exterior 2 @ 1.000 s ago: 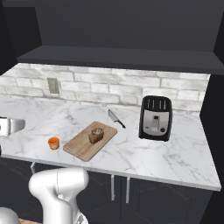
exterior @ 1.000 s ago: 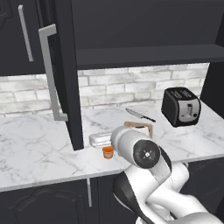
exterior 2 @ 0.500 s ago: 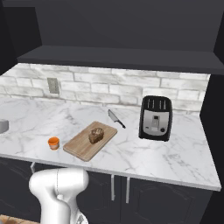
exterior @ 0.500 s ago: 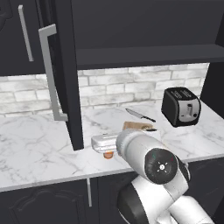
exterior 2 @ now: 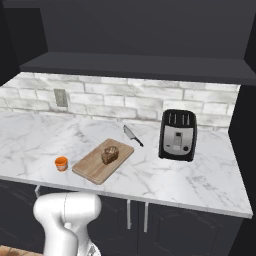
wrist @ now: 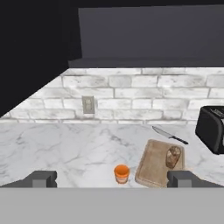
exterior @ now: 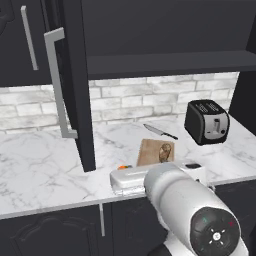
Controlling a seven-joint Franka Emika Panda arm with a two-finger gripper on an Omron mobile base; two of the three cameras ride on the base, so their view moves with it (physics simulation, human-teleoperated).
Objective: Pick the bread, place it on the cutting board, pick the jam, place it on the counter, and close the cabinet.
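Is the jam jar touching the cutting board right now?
Apart. The right base view shows bare counter between the jam and the cutting board.

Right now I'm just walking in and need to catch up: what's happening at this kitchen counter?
The bread already sits on the cutting board, and the jam stands on the counter beside it. The claw is open and empty, hanging well back from the jam. The cabinet door is open, so closing it remains.
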